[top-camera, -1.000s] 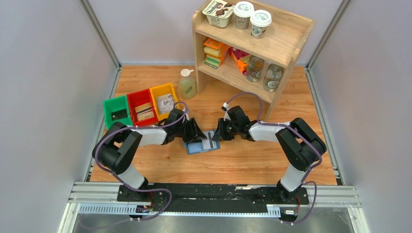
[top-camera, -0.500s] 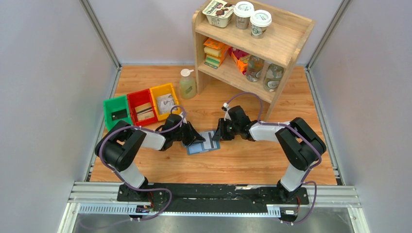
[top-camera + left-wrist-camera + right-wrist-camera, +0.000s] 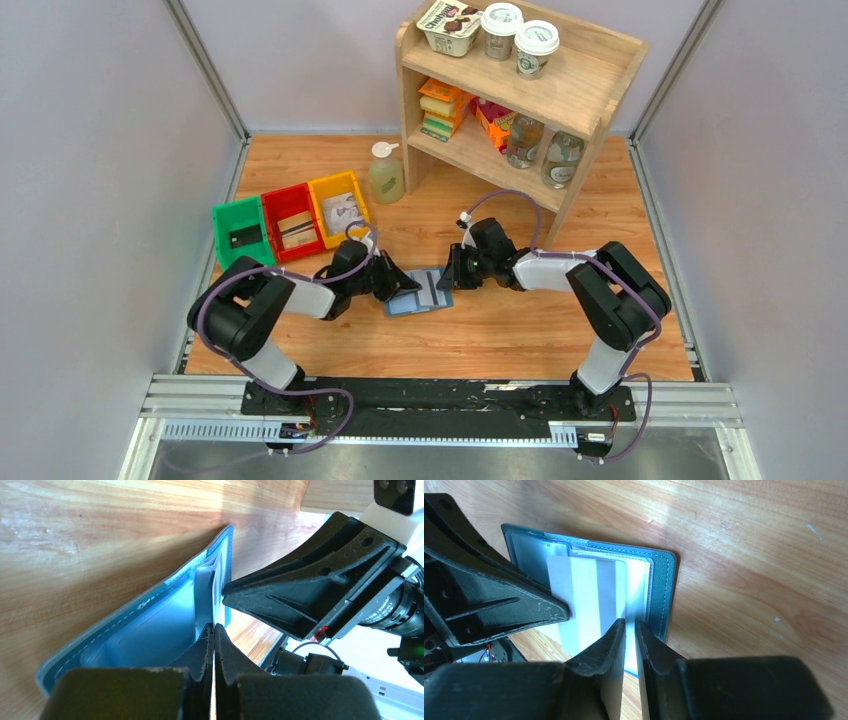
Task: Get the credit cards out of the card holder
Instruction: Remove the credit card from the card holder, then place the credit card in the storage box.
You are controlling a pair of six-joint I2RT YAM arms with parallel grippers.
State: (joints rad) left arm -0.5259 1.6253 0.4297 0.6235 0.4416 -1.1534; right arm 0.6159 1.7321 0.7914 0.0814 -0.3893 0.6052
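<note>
The blue-grey card holder [image 3: 405,304] lies open on the wooden table between both arms. It also shows in the left wrist view [image 3: 145,627] and the right wrist view [image 3: 664,587]. A white credit card with a grey stripe [image 3: 586,595] sticks partly out of its inner pocket; it shows edge-on in the left wrist view [image 3: 216,586]. My left gripper [image 3: 397,284] [image 3: 214,629] is shut on the card's edge, low over the holder's left half. My right gripper [image 3: 447,280] [image 3: 629,624] is nearly shut, with its tips on the holder's right half.
Green [image 3: 240,236], red [image 3: 293,228] and yellow [image 3: 338,208] bins stand at the left, each with a card inside. A soap bottle [image 3: 386,176] and a wooden shelf [image 3: 520,80] with food items stand behind. Grey walls close both sides.
My left gripper has closed, almost without moving from its place. The right arm and the holder have stayed in place.
</note>
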